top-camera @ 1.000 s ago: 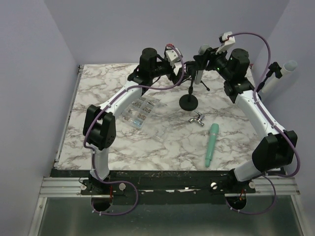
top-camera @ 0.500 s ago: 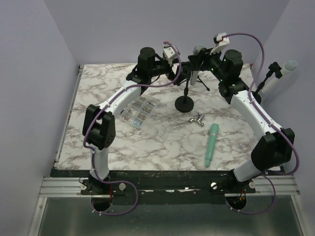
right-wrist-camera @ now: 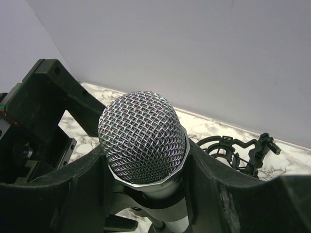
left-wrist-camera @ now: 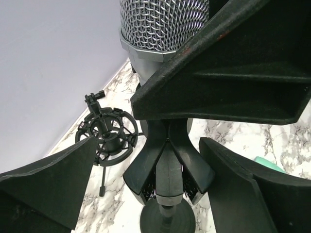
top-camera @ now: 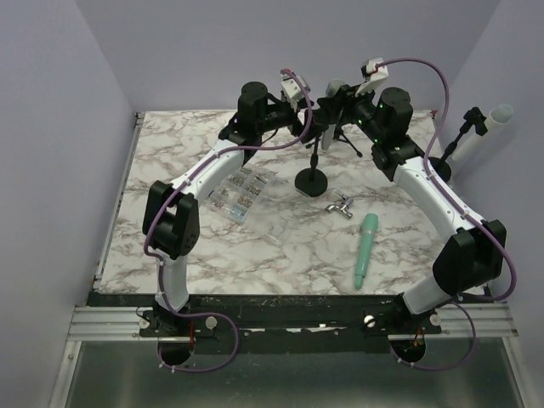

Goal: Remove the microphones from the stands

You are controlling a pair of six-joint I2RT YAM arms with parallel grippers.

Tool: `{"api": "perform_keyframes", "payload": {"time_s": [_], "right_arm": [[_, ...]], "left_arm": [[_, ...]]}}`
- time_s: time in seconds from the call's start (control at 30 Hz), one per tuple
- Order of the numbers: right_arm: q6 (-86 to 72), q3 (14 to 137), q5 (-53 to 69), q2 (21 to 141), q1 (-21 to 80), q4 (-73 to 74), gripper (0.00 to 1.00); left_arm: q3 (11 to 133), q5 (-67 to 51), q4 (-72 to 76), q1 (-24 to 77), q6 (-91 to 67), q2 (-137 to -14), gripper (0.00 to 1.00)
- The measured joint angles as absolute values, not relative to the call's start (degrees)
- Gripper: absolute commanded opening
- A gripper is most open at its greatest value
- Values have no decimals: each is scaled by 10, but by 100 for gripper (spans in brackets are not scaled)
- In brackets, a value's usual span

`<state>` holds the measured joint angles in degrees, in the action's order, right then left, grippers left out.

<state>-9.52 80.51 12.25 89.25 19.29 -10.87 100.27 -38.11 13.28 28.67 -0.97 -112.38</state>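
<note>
- Found the microphone (right-wrist-camera: 143,138) seated in the clip of the stand (left-wrist-camera: 167,167), head up, at the far middle of the table (top-camera: 280,246).
- Saw the right gripper (right-wrist-camera: 146,194) pinching the microphone's body just below the mesh head, one finger on each side.
- Saw the left gripper (left-wrist-camera: 155,194) spread around the stand's clip and stem, fingers on either side and apart from it, holding nothing.
- Judged the step in hand to be bracing the stand ahead of the pull.
- Needed to close the left fingers squarely on the stem under the clip, low enough to leave the clip's arms free.
- Needed then to draw the microphone straight along its own axis, up and out of the clip, with no twist, lest the base tip or slide.
- Marked the shock mount (left-wrist-camera: 109,136) just behind the stand as worth avoiding on the way out.
- Looked for brands or writing and found none readable on microphone, stand or grippers.
- Noted print on the packet (top-camera: 240,192) at the table's left, too small to read.
- Found nothing legible on the green stick (top-camera: 365,249) or the metal piece (top-camera: 341,205).
</note>
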Motion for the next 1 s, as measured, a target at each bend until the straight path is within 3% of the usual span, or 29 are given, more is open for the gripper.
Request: {"api": "perform_keyframes", "payload": {"time_s": [0.07, 0.1, 0.13, 0.47, 0.77, 0.83, 0.87, 1.0], "right_arm": [[-96, 805, 119, 893, 193, -109, 1], [-96, 805, 117, 893, 193, -109, 1], [-97, 805, 113, 893, 194, -110, 1], [-114, 826, 101, 901, 198, -83, 1], [-84, 983, 1, 914, 201, -25, 1], [-71, 1006, -30, 914, 203, -21, 1], [-64, 1015, -46, 913, 203, -20, 1], [-44, 1022, -111, 903, 203, -13, 1]], "left_arm": [[999, -382, 137, 287, -13, -1123, 40], [997, -382, 138, 287, -16, -1122, 12], [997, -390, 134, 288, -21, -1121, 0], [1014, -394, 95, 269, -16, -1120, 0], [1004, -393, 114, 267, -23, -1120, 0], [1002, -393, 117, 267, -23, -1120, 26], [1003, -393, 117, 267, -25, -1120, 45], [1003, -392, 117, 264, -39, -1120, 94]]}}
